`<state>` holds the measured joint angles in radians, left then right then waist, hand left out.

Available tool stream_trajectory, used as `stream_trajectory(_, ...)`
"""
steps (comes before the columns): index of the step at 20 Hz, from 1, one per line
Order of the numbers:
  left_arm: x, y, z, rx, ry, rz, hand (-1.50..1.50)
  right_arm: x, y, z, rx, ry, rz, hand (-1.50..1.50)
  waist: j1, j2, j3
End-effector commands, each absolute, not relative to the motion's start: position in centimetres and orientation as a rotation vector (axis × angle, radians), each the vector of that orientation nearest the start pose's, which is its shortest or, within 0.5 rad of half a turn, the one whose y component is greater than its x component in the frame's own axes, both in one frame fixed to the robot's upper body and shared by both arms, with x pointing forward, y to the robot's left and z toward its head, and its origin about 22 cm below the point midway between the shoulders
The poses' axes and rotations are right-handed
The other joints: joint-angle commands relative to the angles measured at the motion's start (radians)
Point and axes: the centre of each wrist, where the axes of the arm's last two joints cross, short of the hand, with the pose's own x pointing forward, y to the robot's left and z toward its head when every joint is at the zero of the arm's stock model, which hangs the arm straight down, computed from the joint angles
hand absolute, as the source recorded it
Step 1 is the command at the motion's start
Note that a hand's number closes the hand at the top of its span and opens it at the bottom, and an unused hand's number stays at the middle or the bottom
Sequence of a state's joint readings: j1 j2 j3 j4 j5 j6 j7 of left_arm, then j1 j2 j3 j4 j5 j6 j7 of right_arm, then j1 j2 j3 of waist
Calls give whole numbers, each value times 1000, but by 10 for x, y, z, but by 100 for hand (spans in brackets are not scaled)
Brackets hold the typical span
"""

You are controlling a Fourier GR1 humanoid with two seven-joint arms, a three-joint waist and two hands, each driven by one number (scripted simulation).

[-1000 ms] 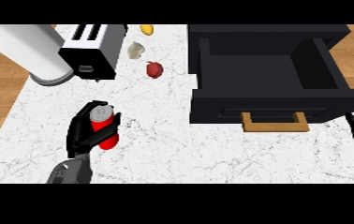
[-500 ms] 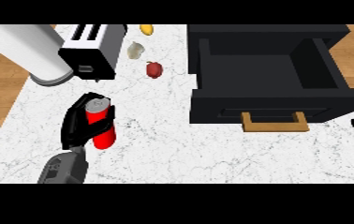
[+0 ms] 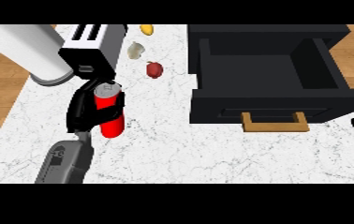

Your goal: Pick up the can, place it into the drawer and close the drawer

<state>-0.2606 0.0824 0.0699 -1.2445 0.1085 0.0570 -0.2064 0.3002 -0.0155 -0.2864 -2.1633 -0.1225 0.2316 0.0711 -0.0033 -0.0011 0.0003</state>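
Observation:
The red can [image 3: 112,116] with a grey top is upright at the left of the white marble counter [image 3: 173,148]. My left hand [image 3: 80,109] is curled round it from the left side, and the grey forearm comes in from the lower left. The black drawer [image 3: 266,73] stands pulled open at the right, its inside showing nothing, and its wooden handle [image 3: 274,123] faces me. The can is well to the left of the drawer. My right hand does not show.
A black and white toaster [image 3: 93,49] and a large pale cylinder [image 3: 34,54] stand just behind the can. A small red fruit [image 3: 154,69], a pale garlic bulb [image 3: 135,49] and a yellow item [image 3: 146,29] lie between toaster and drawer.
My left hand has carried the can away from me and slightly right, closer to the toaster. The drawer has not moved.

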Motion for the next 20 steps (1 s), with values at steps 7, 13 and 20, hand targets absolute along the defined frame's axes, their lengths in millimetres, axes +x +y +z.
stream_trajectory(7, 333, 172, 75, -23, -1771, -49, 150, 134, -298, 98, -181, -1830, -38, -150, -4, 0, 0)
stream_trajectory(13, 362, 118, 109, -35, -1753, -104, 150, 146, -295, 95, -171, -1828, -28, -150, -12, 3, 0)
stream_trajectory(20, 356, 65, 186, -46, -1833, -146, 150, 143, -313, 91, -193, -1822, -45, -150, -14, 0, 0)
